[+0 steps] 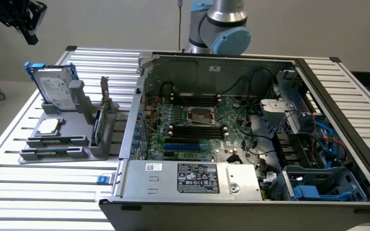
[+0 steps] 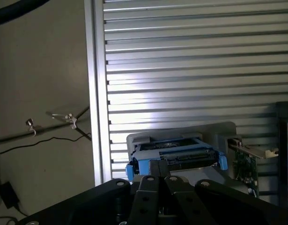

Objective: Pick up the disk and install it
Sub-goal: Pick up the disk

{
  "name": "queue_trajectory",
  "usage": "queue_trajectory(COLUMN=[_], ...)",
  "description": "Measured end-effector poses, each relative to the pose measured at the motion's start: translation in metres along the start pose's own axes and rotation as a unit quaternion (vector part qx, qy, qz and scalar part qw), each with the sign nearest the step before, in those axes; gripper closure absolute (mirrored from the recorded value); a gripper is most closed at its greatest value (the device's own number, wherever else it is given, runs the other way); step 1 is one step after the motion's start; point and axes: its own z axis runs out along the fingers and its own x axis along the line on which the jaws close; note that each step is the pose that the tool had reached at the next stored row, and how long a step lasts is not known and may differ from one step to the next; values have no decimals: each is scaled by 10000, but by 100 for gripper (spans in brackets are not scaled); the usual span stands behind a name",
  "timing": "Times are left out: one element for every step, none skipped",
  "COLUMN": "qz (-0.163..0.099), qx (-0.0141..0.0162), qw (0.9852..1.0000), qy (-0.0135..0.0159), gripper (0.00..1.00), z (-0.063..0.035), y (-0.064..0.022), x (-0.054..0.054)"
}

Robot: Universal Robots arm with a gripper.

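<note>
The disk (image 1: 52, 88) stands on edge in a grey holder (image 1: 69, 139) on the exterior view's left. It is silver-grey with a white label and blue rails. My black gripper (image 1: 30, 34) hangs high above and behind it, well apart from it. In the wrist view the two dark fingers (image 2: 148, 187) meet at the tips, so the gripper (image 2: 158, 177) is shut with nothing in it. The disk (image 2: 174, 157) lies beyond those tips, seen along its top edge with blue rail ends on both sides.
The grey holder also carries a square processor chip (image 1: 48, 126), a green memory stick (image 1: 98, 126) and an upright card (image 1: 106, 94). An open computer case (image 1: 365, 159) with its motherboard (image 1: 198, 125) takes up the exterior view's right, with blue bay parts (image 1: 310, 191) at its near corner. Everything rests on a slatted aluminium table (image 1: 37, 197).
</note>
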Motion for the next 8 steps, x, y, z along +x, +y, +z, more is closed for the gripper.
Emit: queue_trajectory(qz=[0, 0, 0, 0, 0, 0, 0, 0], qx=[0, 0, 0, 0, 0, 0, 0, 0], qw=[10000, 10000, 10000, 10000, 10000, 10000, 10000, 10000], qy=[0, 0, 0, 1, 1, 1, 0, 0], gripper=[89, 89, 89, 88, 83, 83, 76, 76], z=[0, 0, 0, 0, 0, 0, 0, 1], y=[0, 0, 0, 0, 0, 0, 0, 0], x=[0, 0, 0, 0, 0, 0, 0, 0])
